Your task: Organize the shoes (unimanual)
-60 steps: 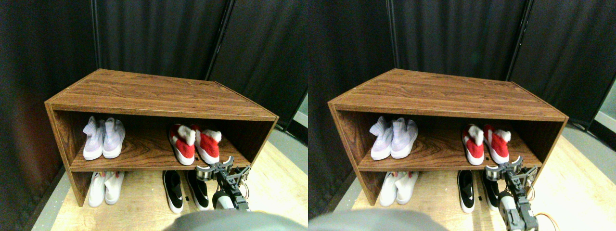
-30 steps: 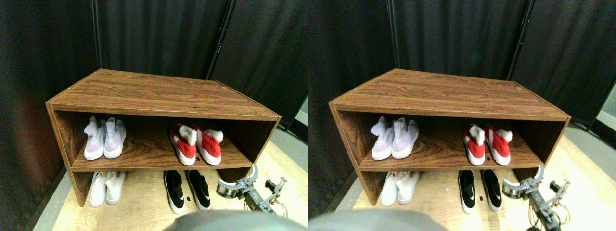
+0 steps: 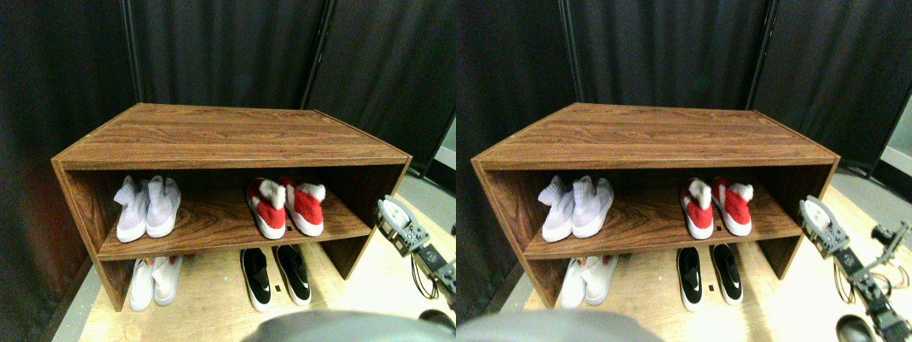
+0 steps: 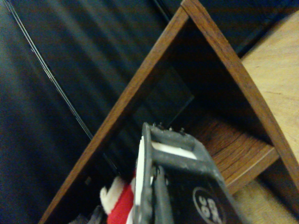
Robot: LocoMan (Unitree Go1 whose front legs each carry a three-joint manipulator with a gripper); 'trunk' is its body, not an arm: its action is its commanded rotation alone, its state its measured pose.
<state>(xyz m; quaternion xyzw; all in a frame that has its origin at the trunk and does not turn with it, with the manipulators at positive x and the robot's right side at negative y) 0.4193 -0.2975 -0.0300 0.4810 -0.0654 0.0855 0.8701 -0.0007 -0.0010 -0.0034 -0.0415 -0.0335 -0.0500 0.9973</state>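
Note:
The shoes stand in pairs in a wooden shoe rack (image 3: 228,135). On its middle shelf are a lavender pair (image 3: 146,208) at left and a red pair with white fluffy trim (image 3: 285,206) at right. Under the shelf, on the floor, are a white pair (image 3: 153,280) and a black pair with white logos (image 3: 274,274). My right gripper (image 3: 427,217) hangs outside the rack, to the right of its side wall, open and holding nothing. The wrist view shows the rack's corner (image 4: 187,9) and part of a red shoe (image 4: 119,205) past the dark jaw frame.
Black curtains (image 3: 235,50) hang behind the rack. Light wooden floor (image 3: 214,306) runs in front of and to the right of it. Loose cables (image 3: 422,281) hang from my arm at the lower right.
My right gripper has drawn back from in front of the black pair, swinging right and up to beside the rack. The camera has shifted a little; the shoes stay put.

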